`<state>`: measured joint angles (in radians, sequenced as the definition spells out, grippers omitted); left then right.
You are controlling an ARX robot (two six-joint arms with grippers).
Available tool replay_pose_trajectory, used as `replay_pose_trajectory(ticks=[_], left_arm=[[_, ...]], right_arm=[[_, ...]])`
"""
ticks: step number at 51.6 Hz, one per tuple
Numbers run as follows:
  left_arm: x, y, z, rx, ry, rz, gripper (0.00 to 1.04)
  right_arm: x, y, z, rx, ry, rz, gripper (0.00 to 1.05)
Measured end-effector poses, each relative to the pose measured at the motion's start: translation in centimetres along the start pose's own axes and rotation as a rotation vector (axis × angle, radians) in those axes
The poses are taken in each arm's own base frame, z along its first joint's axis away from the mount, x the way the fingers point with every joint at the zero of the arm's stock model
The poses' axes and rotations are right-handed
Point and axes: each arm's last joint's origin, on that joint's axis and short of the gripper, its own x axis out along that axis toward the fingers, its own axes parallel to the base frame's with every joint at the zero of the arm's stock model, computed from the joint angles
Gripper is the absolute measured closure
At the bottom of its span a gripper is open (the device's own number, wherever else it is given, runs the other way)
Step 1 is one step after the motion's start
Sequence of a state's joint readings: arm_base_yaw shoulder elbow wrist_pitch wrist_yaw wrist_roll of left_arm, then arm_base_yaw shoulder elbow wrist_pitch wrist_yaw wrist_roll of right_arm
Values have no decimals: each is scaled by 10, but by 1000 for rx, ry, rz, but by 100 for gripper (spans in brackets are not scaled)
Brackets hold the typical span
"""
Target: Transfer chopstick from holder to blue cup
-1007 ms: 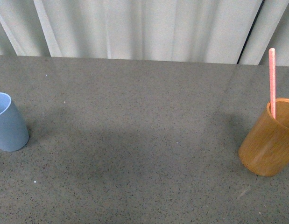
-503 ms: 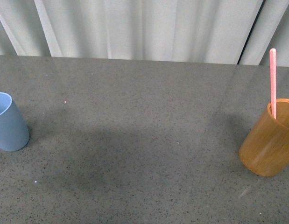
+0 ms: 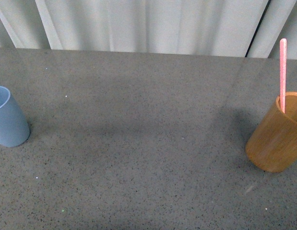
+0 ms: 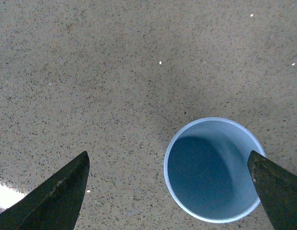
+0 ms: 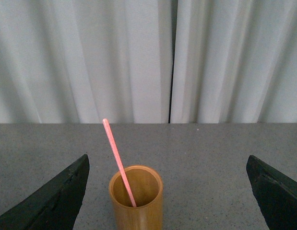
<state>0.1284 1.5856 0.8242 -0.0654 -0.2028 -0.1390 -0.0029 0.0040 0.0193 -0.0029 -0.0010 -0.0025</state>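
Note:
A pink-red chopstick (image 3: 282, 74) stands in the orange-brown holder (image 3: 275, 139) at the table's right edge. The light blue cup (image 3: 8, 119) stands at the far left and is empty. Neither arm shows in the front view. My left gripper (image 4: 167, 187) is open above the blue cup (image 4: 213, 170), looking down into it; the cup sits nearer one finger. My right gripper (image 5: 167, 189) is open and faces the holder (image 5: 136, 199), which stands ahead, nearer one finger, with the chopstick (image 5: 118, 160) leaning in it.
The grey speckled table (image 3: 138, 134) runs back to a white curtain (image 3: 153, 24). The curtain also shows behind the table in the right wrist view (image 5: 138, 57).
The front view has shifted slightly: the table's far edge and both cups sit a little higher in frame. The cups and the chopstick keep their places on the table.

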Motion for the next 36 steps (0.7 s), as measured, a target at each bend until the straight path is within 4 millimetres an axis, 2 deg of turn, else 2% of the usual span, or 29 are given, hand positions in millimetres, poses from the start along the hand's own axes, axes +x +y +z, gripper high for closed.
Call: replay_pose_trajectory(ticks=[11,22,36], left_arm=[[22,-1,-6,22,41,44,7],[30,-2,-11,22,63,42,7],[51,-16,-30,47,127,68,7]], right_arm=[[0,0,0,0,0,0,10],[0,0,0,0,0,0,10],[0,0,0,0,0,0,10]])
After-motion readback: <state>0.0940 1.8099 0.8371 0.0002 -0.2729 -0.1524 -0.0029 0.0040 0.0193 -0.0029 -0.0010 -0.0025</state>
